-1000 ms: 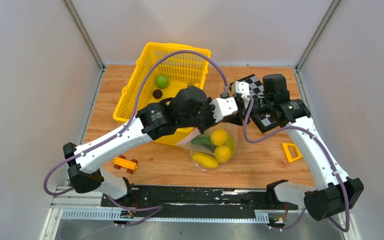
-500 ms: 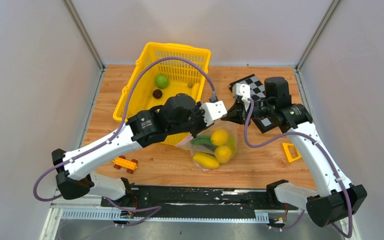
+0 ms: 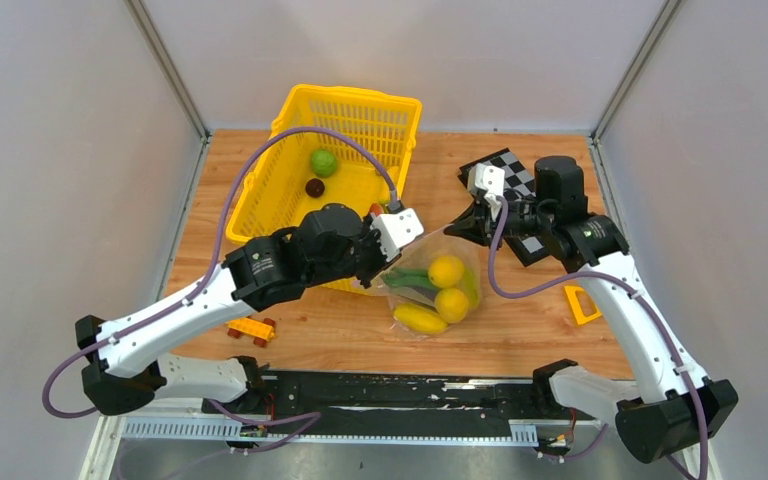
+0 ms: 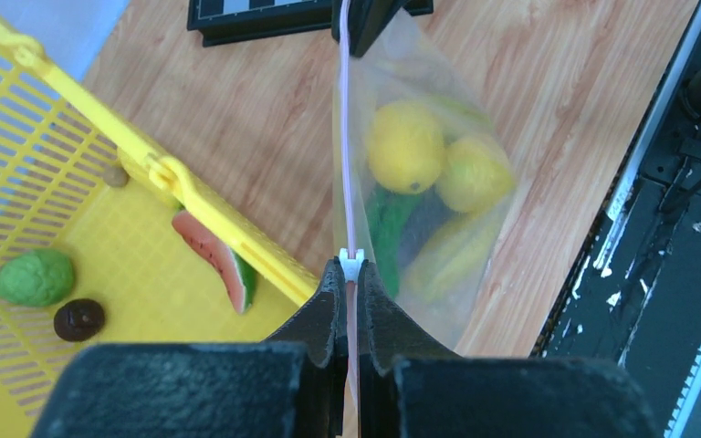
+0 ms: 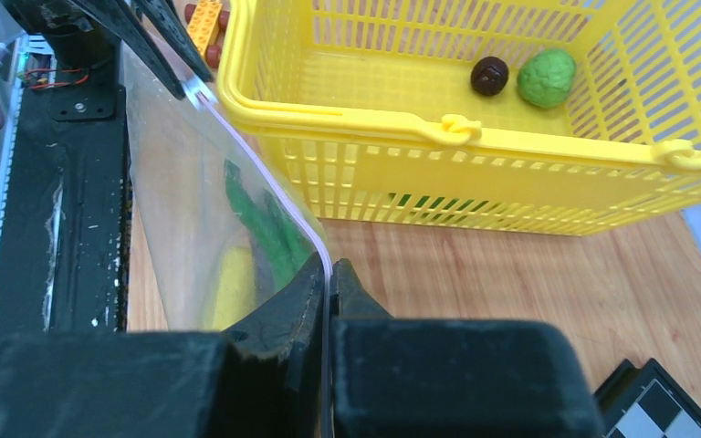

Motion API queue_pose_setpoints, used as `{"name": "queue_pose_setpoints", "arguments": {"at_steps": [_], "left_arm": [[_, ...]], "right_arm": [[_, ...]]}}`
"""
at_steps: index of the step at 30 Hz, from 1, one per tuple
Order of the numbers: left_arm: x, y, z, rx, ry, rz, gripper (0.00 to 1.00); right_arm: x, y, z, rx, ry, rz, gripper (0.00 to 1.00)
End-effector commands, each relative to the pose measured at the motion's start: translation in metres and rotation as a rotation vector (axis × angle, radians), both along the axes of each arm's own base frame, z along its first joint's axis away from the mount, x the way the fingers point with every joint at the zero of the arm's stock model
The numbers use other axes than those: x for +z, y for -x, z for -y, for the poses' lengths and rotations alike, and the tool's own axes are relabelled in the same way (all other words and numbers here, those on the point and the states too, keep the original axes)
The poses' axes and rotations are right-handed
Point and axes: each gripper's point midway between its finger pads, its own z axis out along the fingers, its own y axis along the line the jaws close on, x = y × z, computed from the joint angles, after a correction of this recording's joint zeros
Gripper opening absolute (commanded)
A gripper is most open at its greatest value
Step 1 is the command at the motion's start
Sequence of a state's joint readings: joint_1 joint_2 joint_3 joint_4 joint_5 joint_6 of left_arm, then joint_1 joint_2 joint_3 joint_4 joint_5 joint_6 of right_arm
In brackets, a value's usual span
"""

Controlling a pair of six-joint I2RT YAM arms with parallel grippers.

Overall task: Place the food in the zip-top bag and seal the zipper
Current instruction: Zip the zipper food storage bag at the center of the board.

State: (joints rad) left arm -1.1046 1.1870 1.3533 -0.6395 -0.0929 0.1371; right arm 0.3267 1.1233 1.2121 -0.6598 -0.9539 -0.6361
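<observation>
Zipper (image 4: 346, 155) between left fingers (image 4: 325, 310) and right fingers (image 5: 299, 303)

Clear crinkly plastic film, glossy: zip-top bag (image 4: 392, 55). Smooth pale pink plastic strip: zipper (image 4: 346, 137). Glossy moulded plastic lattice: basket (image 5: 511, 173). Smooth, probably plastic: lemons (image 4: 406, 146). Matt wood grain, possibly laminate: table (image 4: 557, 82).

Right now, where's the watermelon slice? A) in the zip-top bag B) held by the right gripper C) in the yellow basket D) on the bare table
C: the left wrist view shows the watermelon slice lying on the floor of the yellow basket, just inside its rim, while the zip-top bag holds only yellow fruit, green pods and a dark purple item.
</observation>
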Motion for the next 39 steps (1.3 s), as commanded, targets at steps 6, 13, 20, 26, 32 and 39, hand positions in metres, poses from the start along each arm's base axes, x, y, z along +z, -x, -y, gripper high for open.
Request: {"name": "queue_pose_setpoints", "arguments": {"at_steps": [6,13,20,26,32,39], "left_arm": [[-0.018,0.010,-0.037,0.096,-0.035,-0.063,0.00],[-0.032,0.012,-0.056,0.146,-0.082,-0.077,0.00],[-0.038,0.004,-0.065,0.197,-0.132,-0.057,0.00],[-0.035,-0.001,-0.059,0.216,-0.111,-0.050,0.05],[-0.006,-0.008,-0.045,0.231,0.055,-0.005,0.76],[0.018,-0.020,-0.054,0.332,0.178,0.043,1.00]], "right_arm": [[0.031,-0.027,0.014,-0.182,-0.030,0.158,0.00],[0.038,-0.041,0.026,-0.299,-0.036,0.201,0.00],[0.045,-0.049,0.036,-0.386,-0.051,0.240,0.00],[0.051,-0.048,0.040,-0.405,-0.066,0.260,0.00],[0.064,-0.061,0.047,-0.489,-0.101,0.293,0.00],[0.099,-0.100,0.069,-0.640,-0.146,0.376,0.00]]}}
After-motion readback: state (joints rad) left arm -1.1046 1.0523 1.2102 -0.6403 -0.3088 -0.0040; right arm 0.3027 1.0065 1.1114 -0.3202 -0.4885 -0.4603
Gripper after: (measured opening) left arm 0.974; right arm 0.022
